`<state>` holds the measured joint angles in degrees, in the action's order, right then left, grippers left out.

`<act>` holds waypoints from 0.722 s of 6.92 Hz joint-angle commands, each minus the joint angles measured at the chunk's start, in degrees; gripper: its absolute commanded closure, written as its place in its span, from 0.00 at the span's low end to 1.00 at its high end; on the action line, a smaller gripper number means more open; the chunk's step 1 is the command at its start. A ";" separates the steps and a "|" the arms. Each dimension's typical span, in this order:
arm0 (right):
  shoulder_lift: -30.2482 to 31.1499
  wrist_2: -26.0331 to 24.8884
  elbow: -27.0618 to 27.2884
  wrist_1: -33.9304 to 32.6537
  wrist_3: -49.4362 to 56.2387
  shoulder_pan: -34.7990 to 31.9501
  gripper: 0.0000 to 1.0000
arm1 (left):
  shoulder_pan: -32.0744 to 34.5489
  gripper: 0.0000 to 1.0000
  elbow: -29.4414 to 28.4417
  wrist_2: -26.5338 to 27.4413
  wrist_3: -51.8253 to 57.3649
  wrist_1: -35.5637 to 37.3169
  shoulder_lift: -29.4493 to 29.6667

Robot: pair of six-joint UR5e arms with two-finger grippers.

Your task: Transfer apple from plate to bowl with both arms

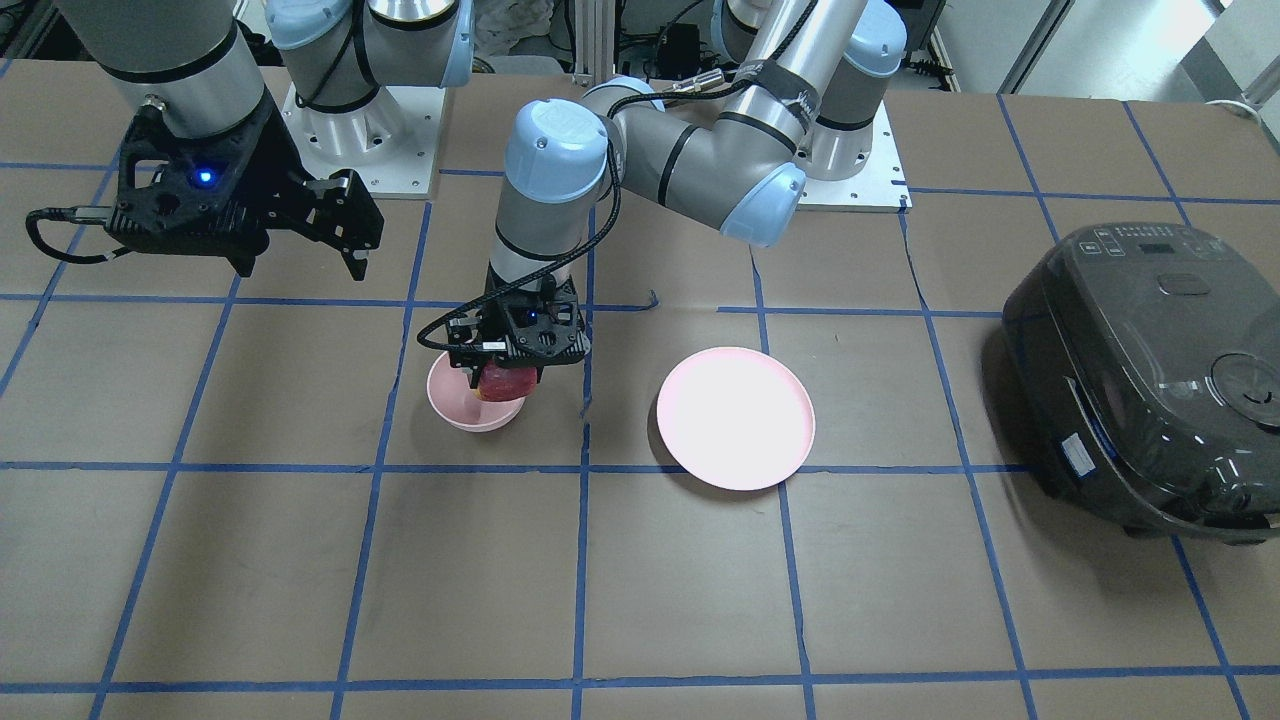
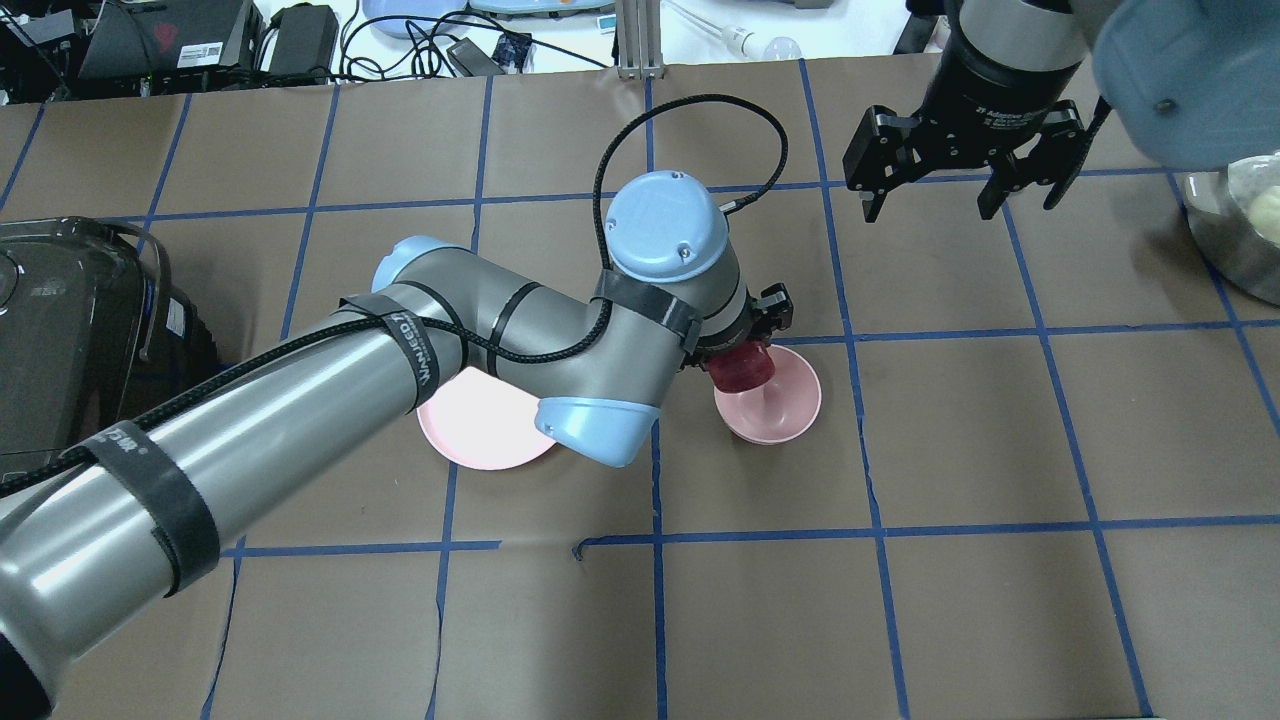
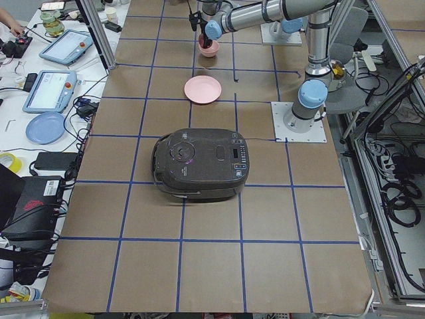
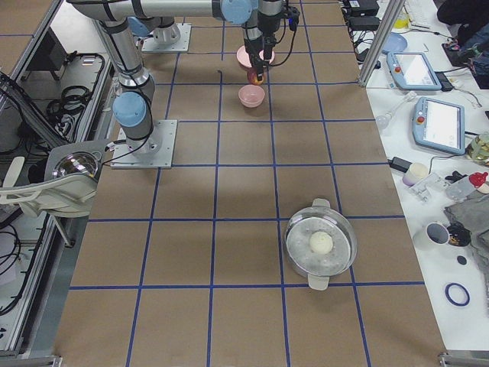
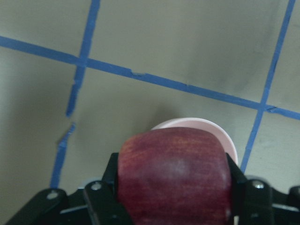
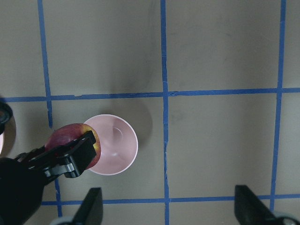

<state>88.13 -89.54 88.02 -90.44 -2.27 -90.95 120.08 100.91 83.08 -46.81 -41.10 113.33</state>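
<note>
My left gripper (image 1: 503, 386) is shut on the dark red apple (image 1: 500, 381) and holds it just above the near rim of the small light pink bowl (image 1: 462, 409). The overhead view shows the apple (image 2: 742, 368) over the bowl's (image 2: 782, 405) left edge. The left wrist view shows the apple (image 5: 173, 174) between both fingers, with the bowl (image 5: 199, 125) below. The wide pink plate (image 1: 735, 418) lies bare beside it, partly under my left arm in the overhead view (image 2: 478, 428). My right gripper (image 2: 955, 205) is open and empty, raised beyond the bowl, which shows in its wrist view (image 6: 117, 149).
A dark rice cooker (image 1: 1150, 370) stands at the table's end on my left, past the plate. A metal pot (image 4: 321, 245) with a pale ball in it stands on my right side. Blue tape lines grid the brown table.
</note>
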 commanded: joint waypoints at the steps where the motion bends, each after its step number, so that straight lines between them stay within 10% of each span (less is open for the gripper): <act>1: 0.11 -0.11 -0.31 0.09 -0.01 -0.02 0.00 | 2.95 1.00 -0.10 0.15 -2.04 3.03 1.72; 4: 0.11 -0.81 -0.31 0.18 -0.01 -0.02 0.00 | 3.85 0.85 0.25 0.24 -1.88 4.19 3.47; 5: 0.11 -1.60 -0.22 0.09 -0.01 -0.02 0.00 | 3.85 0.37 0.16 2.50 -0.66 4.19 3.48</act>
<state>88.24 -90.31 87.73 -90.31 -2.29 -90.97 123.87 101.12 83.88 -48.49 -36.97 116.54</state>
